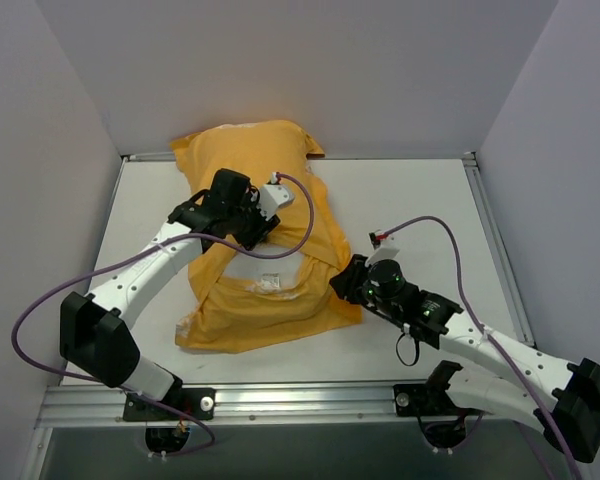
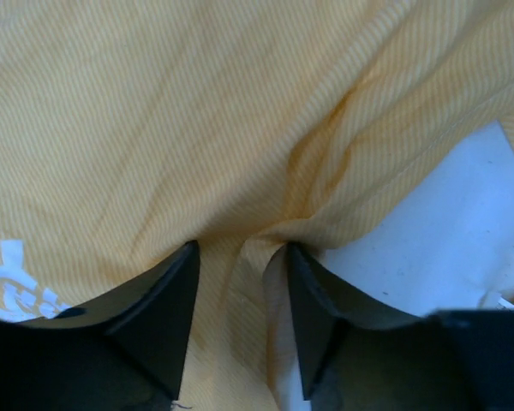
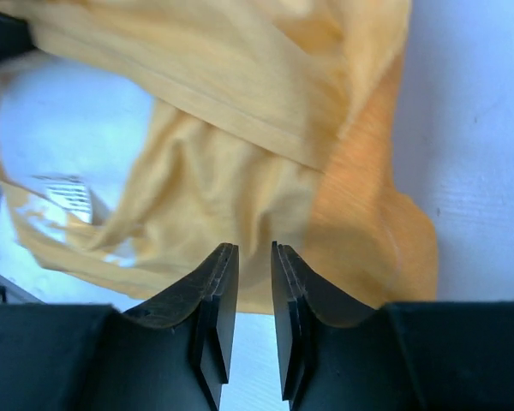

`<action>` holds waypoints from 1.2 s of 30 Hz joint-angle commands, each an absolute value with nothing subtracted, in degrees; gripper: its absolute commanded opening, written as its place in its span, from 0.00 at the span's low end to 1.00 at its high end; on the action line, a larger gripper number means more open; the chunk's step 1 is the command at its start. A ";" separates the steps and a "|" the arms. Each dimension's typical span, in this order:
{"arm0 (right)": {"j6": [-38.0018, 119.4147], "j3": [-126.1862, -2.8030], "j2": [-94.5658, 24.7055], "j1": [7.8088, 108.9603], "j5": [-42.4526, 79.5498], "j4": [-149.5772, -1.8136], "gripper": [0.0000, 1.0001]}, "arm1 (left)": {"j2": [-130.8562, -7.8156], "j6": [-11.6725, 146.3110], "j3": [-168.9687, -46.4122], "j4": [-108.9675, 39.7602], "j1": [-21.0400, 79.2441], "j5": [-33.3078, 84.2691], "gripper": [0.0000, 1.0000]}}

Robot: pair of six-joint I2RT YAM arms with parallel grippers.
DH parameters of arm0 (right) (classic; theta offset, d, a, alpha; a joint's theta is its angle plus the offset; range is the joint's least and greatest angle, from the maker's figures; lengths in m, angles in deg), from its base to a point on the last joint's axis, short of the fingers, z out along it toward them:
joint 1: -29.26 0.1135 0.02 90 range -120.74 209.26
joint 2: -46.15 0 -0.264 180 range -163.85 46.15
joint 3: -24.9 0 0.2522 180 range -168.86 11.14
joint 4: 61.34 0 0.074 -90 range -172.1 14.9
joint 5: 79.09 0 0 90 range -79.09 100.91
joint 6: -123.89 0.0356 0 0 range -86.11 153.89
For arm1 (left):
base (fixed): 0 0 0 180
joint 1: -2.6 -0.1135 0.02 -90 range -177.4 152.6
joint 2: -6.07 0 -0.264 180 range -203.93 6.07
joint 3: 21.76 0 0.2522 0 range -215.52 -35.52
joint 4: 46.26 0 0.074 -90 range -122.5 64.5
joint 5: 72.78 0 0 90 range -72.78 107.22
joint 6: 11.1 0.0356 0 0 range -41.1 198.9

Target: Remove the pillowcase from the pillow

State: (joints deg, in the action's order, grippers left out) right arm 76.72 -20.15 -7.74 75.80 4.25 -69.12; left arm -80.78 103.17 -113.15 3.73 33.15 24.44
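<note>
The orange-yellow pillowcase (image 1: 260,200) lies in the middle of the table, plain side up. The white pillow (image 1: 265,272) shows through an opening near its front, with a small tag on it. My left gripper (image 1: 257,228) is above the pillowcase. In the left wrist view it (image 2: 240,248) is opening around a fold of the orange fabric (image 2: 240,128) that fills the gap between the jaws. My right gripper (image 1: 345,283) is at the pillowcase's right front edge. In the right wrist view it (image 3: 254,248) is narrowly open and empty, with the fabric (image 3: 240,171) just beyond the tips and the pillow (image 3: 68,120) at left.
White enclosure walls (image 1: 70,120) stand on the left, back and right. A metal rail (image 1: 280,400) runs along the table's front edge. Bare table top (image 1: 420,200) lies right of the pillowcase. Purple cables (image 1: 305,215) loop over both arms.
</note>
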 commanded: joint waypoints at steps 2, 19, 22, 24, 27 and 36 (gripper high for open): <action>77.04 -26.12 -7.11 77.15 3.35 -73.69 0.30 | -76.55 103.77 -119.09 6.78 33.54 31.52 0.66; 85.57 -37.46 -28.20 82.78 -5.62 -66.85 0.54 | -72.24 112.21 -116.75 16.46 41.79 35.17 0.56; 85.57 -37.03 -29.96 82.70 -4.74 -66.49 0.30 | -73.55 111.77 -114.46 14.53 44.00 31.02 0.56; 86.44 -35.02 -28.83 82.70 -4.74 -66.31 0.07 | -74.35 111.42 -114.01 13.65 44.79 29.27 0.60; 87.76 -30.46 -25.66 82.08 -4.04 -64.57 0.00 | -76.10 110.98 -112.69 11.20 46.54 26.28 0.71; 88.83 -25.34 -22.67 80.76 1.15 -60.33 0.00 | -81.64 111.15 -108.21 1.79 47.95 16.35 0.83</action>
